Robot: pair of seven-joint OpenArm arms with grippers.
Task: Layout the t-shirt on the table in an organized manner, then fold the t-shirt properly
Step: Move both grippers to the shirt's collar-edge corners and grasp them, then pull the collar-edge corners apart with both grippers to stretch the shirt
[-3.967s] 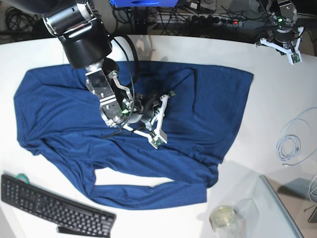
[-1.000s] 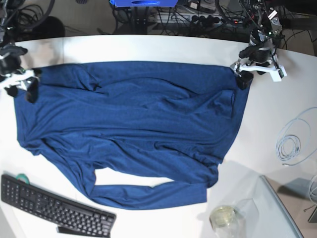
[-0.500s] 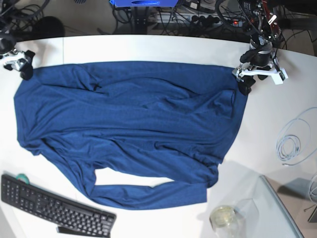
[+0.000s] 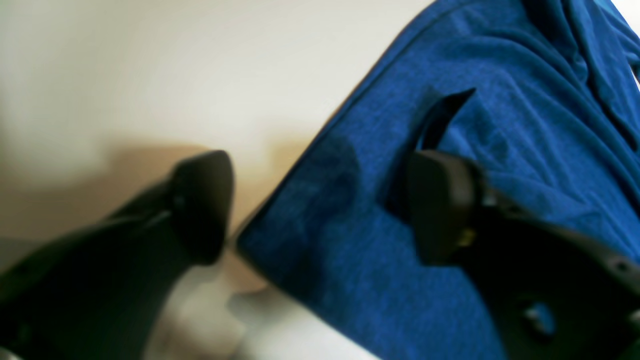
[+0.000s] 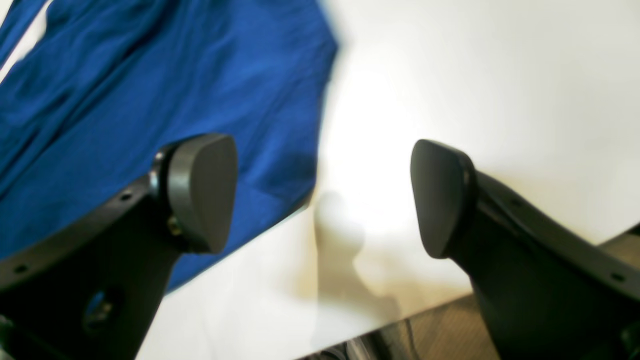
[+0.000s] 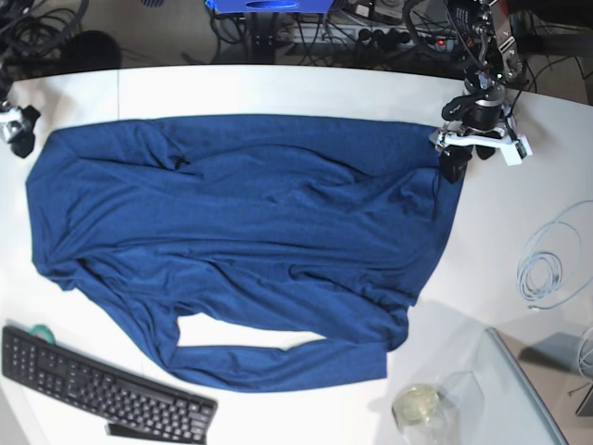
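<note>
One t-shirt (image 6: 241, 232), dark navy, the only garment present. One table (image 6: 278, 88), white. Two grippers counted: the left gripper (image 6: 474, 153) at the shirt's far right corner and the right gripper (image 6: 18, 130) at the table's left edge; each carries two black fingers, four in all. One black keyboard (image 6: 102, 385) at the near left. One coil of pale cable (image 6: 542, 269) on the right side of the tabletop. One clear round container (image 6: 419, 408) with a yellowish top at the near edge. One small green item (image 6: 39, 331) beside the keyboard, partly hidden, kind not determinable. Dark cables behind the table are too tangled to count.
</note>
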